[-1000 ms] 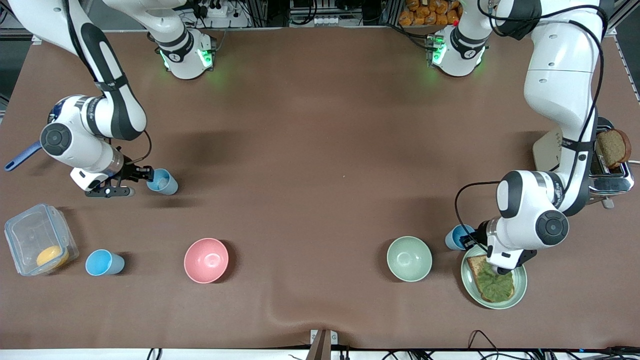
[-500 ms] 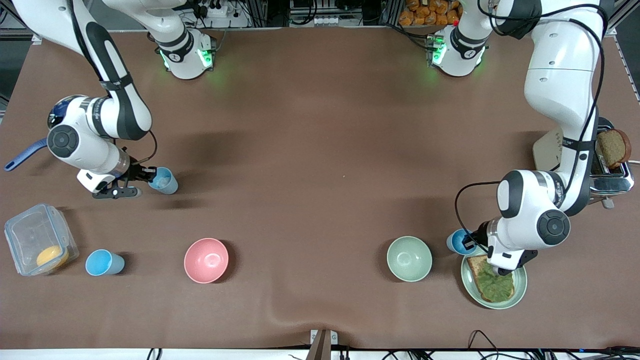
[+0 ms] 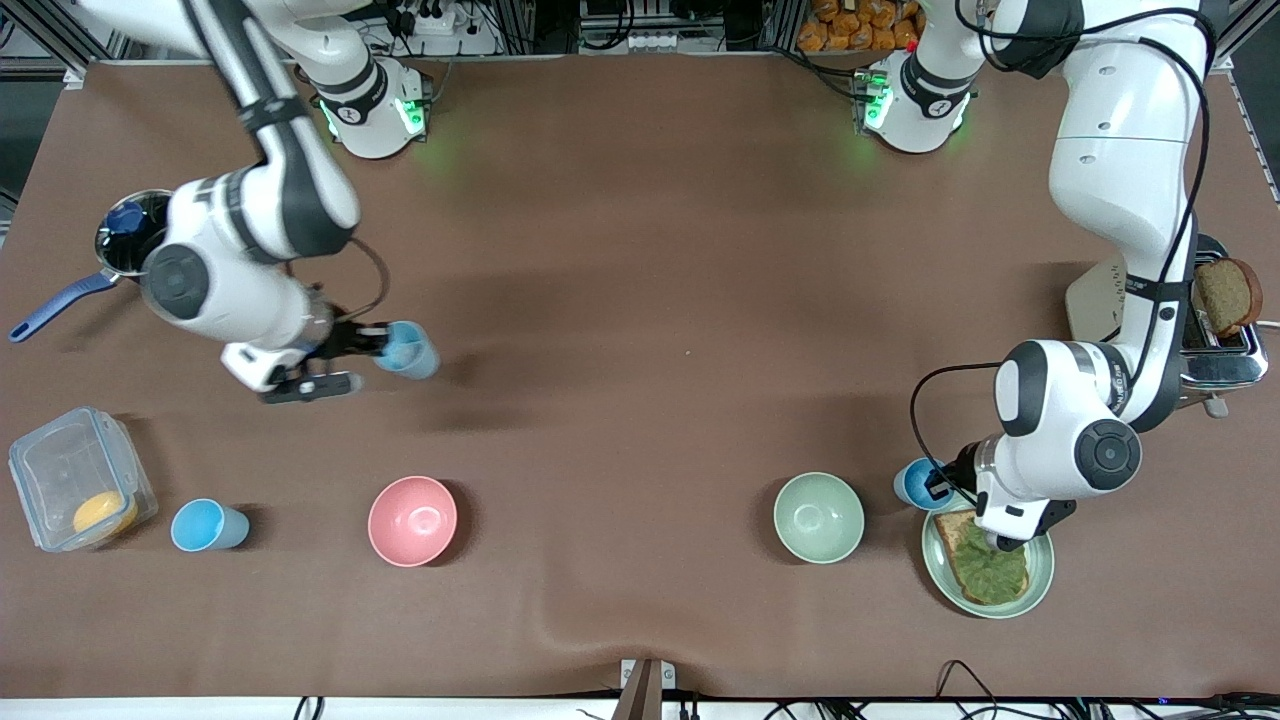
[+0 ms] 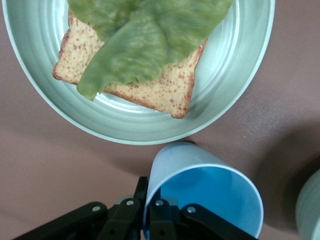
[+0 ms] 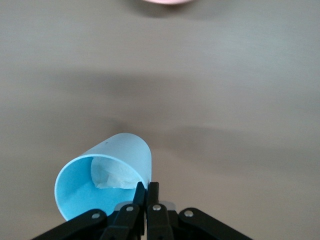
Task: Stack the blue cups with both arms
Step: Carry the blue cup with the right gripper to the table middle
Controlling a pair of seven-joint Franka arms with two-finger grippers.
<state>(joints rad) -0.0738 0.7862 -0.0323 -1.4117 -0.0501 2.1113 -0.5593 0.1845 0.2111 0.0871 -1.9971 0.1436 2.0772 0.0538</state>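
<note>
My right gripper (image 3: 372,347) is shut on the rim of a pale blue cup (image 3: 410,351) and holds it tilted above the table, toward the right arm's end. In the right wrist view the fingers (image 5: 152,192) pinch the cup's wall (image 5: 107,177), and a pale scrap lies inside the cup. My left gripper (image 3: 940,487) is shut on the rim of a brighter blue cup (image 3: 912,483), close beside the green plate (image 3: 1042,568). In the left wrist view the fingers (image 4: 159,212) grip that cup's wall (image 4: 200,192).
A third blue cup (image 3: 205,525) stands by a clear container (image 3: 70,470). A pink bowl (image 3: 412,520) and a pale green bowl (image 3: 818,517) sit nearer the front camera. The plate (image 4: 240,80) holds toast with lettuce (image 4: 145,50). There is a pot (image 3: 125,235) and a toaster (image 3: 1225,340).
My right arm has carried its cup toward the middle of the table and raised it. The left arm and its cup have barely moved.
</note>
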